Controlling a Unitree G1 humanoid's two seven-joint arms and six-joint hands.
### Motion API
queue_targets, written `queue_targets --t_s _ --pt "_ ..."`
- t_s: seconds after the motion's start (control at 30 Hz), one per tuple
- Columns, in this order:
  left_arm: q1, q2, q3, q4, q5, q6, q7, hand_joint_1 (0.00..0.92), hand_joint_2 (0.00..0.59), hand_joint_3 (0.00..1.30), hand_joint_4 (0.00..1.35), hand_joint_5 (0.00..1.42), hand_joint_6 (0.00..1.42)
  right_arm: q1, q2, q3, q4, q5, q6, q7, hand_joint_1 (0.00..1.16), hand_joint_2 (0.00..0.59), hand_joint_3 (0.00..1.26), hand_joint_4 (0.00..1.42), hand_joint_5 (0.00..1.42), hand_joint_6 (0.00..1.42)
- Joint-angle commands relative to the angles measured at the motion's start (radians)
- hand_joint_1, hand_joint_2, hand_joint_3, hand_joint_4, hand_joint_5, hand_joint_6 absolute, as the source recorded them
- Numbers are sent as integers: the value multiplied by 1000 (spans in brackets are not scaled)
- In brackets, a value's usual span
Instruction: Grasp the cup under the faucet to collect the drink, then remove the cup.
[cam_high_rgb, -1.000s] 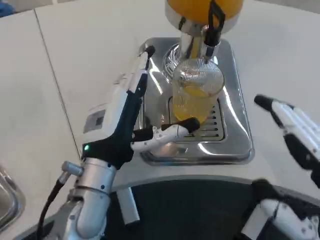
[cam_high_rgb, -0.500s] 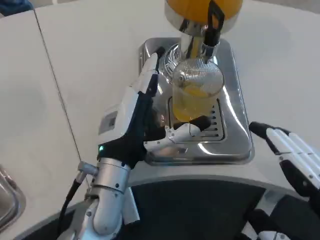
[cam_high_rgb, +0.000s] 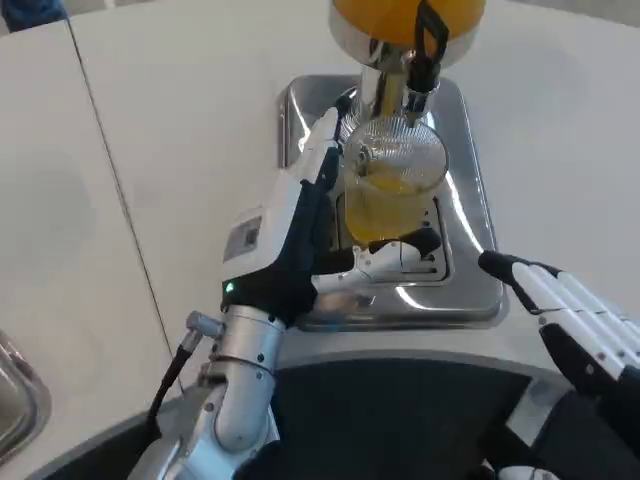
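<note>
A clear ribbed glass cup (cam_high_rgb: 393, 185) with orange drink in its lower part stands on the shiny drip tray (cam_high_rgb: 470, 280) under the black-handled faucet (cam_high_rgb: 424, 55) of the orange juice dispenser (cam_high_rgb: 405, 18). My left hand (cam_high_rgb: 300, 225) is open right beside the cup's left side, its fingers (cam_high_rgb: 322, 150) stretched along the glass and its thumb (cam_high_rgb: 385, 258) reaching across just in front of the cup's base. Whether it touches the glass is unclear. My right hand (cam_high_rgb: 575, 315) hovers open at the lower right, off the tray's right front corner, holding nothing.
The white table (cam_high_rgb: 150, 150) has a seam running down its left part. A metal rim (cam_high_rgb: 15, 395) shows at the lower left edge. My dark body edge curves along the bottom below the tray.
My left hand has moved right and forward, closing in on the cup's left side, thumb now in front of its base. The right hand has drifted left and down. The cup has stayed put.
</note>
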Motion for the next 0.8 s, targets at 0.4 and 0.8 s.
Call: queue_targets --t_s 0.4,0.8 --pt "-111 -33 -3 177 -34 -41 78 369 49 0 0 253 299 -17 -3 15 -42 -13 61 35 298 437 0 0 0 48" --pt "-140 -56 -57 223 7 -25 130 403 51 0 0 284 324 -44 0 18 -49 -11 112 42 308 431 0 0 2 59"
